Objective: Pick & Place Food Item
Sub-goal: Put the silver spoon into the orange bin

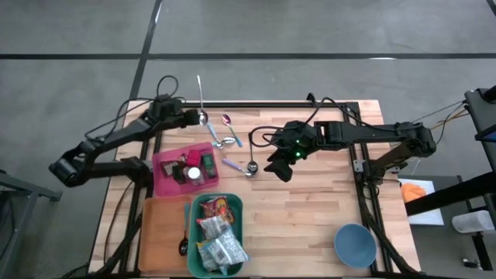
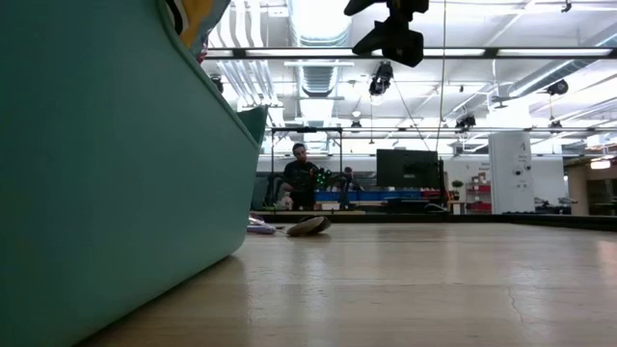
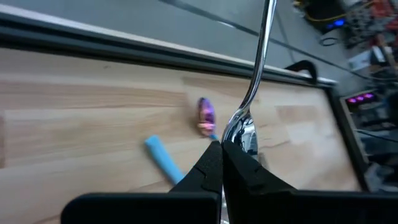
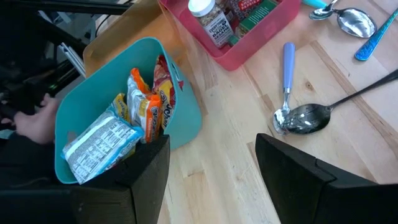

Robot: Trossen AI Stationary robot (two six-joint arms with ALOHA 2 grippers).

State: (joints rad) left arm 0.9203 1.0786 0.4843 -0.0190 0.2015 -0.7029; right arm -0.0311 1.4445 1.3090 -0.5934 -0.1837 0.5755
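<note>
Left gripper (image 1: 200, 118): shown at the far edge of the table, fingers closed on the bowl of a metal spoon (image 1: 199, 94), whose handle points away beyond the table edge.
Orange board (image 1: 160, 229): laid at the near left corner of the table; a dark spoon (image 1: 184, 246) is seen on it, just beside the teal bin.
Pink bin (image 1: 164, 180): placed ahead of the orange board; a white-capped jar (image 4: 211, 23) and small packets are held in it.
Teal bin (image 1: 237, 213): set just behind the near edge, touching the orange board; the task's food packets (image 1: 219, 232) are stacked inside it, upright and tilted.
Loose cutlery: a purple-bowled spoon (image 1: 227, 121) and blue-handled spoons (image 1: 219, 141) are scattered between the two grippers; a lilac-handled spoon (image 4: 286, 81) and a black-handled spoon (image 4: 323, 109) are seen with bowls touching, between the pink bin and the right gripper.
Right gripper (image 1: 277, 167): held above the table centre, fingers spread apart, nothing between them; the teal bin is seen past them in the right wrist view.
Blue bowl (image 1: 355, 244): placed at the near right corner, well apart from everything else.
Background: a person (image 2: 301, 178) is seen far behind the table in the low view.
</note>
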